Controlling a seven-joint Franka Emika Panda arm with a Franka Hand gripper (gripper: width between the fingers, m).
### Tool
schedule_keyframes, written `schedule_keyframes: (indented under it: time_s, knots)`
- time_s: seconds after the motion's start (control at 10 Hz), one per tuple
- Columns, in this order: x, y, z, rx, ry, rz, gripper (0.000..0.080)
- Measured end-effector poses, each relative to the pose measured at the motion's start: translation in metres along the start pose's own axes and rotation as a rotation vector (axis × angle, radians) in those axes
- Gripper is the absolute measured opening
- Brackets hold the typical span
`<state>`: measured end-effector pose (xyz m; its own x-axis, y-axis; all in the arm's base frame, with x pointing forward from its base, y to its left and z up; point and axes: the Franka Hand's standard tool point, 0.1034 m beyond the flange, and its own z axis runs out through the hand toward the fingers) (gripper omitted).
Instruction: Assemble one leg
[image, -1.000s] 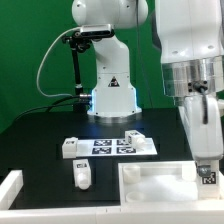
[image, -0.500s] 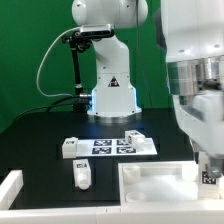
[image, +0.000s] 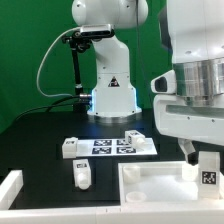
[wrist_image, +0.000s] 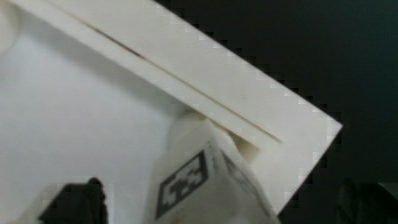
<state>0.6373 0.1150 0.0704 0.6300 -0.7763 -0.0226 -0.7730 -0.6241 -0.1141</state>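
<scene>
One leg (image: 208, 172), a small white block with a black-and-white tag, stands at the near right corner of the white tray-like part (image: 150, 186). My gripper (image: 203, 156) hangs just above it. In the wrist view the leg (wrist_image: 199, 178) leans by the tray's raised rim (wrist_image: 214, 95), between my two dark fingers (wrist_image: 75, 202). There is a gap on each side, so the gripper (wrist_image: 217, 208) is open. Three more legs lie on the table: one (image: 68, 148) at the marker board's left end, one (image: 82, 173) in front, one (image: 133, 136) on the board's far edge.
The marker board (image: 113, 146) lies flat at the table's middle. A second robot's base (image: 111, 95) stands behind it. A white raised-edge part (image: 10, 188) sits at the exterior view's lower left.
My hand has turned above the tray corner. The leg stays where it was and now shows more fully below the fingers.
</scene>
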Motion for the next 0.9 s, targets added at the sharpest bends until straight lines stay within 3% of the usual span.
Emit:
schedule_keyframes:
  time_s: [0.1, 0.2, 0.3, 0.5, 0.6, 0.7, 0.9]
  knots:
    - [0.0049, 0.0022, -0.0003, -0.039, 0.038, -0.275, 0.0649]
    - [0.0064, 0.0009, -0.0007, -0.051, 0.046, -0.410, 0.0649]
    - [0.0062, 0.0014, -0.0003, -0.049, 0.045, -0.358, 0.0621]
    - [0.0064, 0.0017, 0.0000, -0.049, 0.046, -0.338, 0.0339]
    - [0.0062, 0.0015, 0.0001, -0.047, 0.047, -0.258, 0.0339]
    - [0.0062, 0.0017, 0.0002, -0.045, 0.049, -0.174, 0.0284]
    - [0.0069, 0.0021, 0.0006, -0.040, 0.054, 0.017, 0.0284]
